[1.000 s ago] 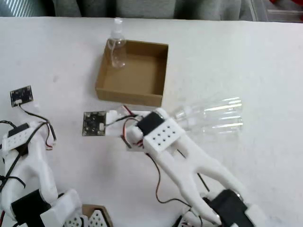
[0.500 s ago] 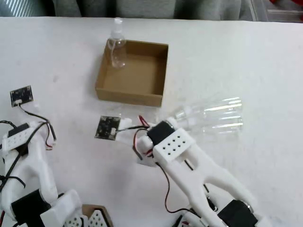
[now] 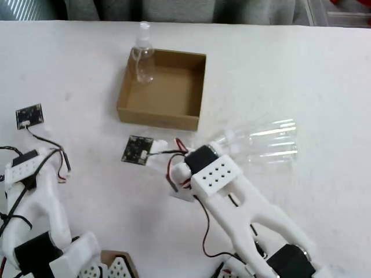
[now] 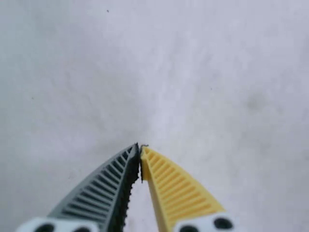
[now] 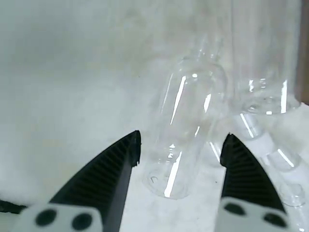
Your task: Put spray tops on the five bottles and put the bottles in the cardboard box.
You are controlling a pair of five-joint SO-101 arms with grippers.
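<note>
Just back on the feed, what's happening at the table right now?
The right gripper is open and holds nothing. A clear bottle lies on the table in line with the gap between its fingers, beside other bottles lying there. The left gripper is shut over bare table, holding nothing. One upright bottle stands in a corner of the cardboard box.

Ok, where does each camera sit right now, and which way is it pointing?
High view: fixed above the table, looking down at the cardboard box, the lying bottles, the left arm and the right arm.
Left wrist view: on the left arm, facing bare table; the left pincer shows, shut.
Right wrist view: on the right arm, facing the lying bottles; the right pincer shows, open.
Shared: the high and right wrist views both show the lying bottles.
</note>
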